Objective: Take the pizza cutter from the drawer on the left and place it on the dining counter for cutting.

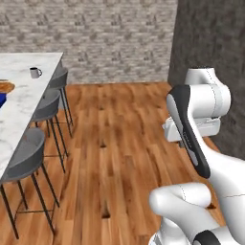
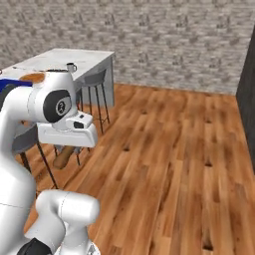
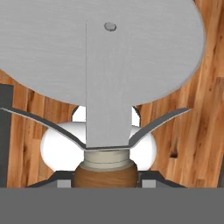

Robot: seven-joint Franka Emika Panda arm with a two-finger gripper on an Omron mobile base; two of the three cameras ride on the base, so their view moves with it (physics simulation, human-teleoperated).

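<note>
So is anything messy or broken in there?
Nothing looks spilled or broken. The pizza cutter sits in the gripper, carried above the wooden floor. The mug stands upright on the dining counter, and the stools line up neatly beside it.

Open wood floor (image 1: pixel 124 143) lies ahead to the far brick wall (image 1: pixel 95 38), with stools (image 1: pixel 45 107) lining the dining counter (image 1: pixel 24 91) on the left and a dark wall (image 1: pixel 210 38) on the right.

Grey brick wall (image 1: pixel 95 38), plank floor (image 1: pixel 124 158), stools (image 1: pixel 26 160).
</note>
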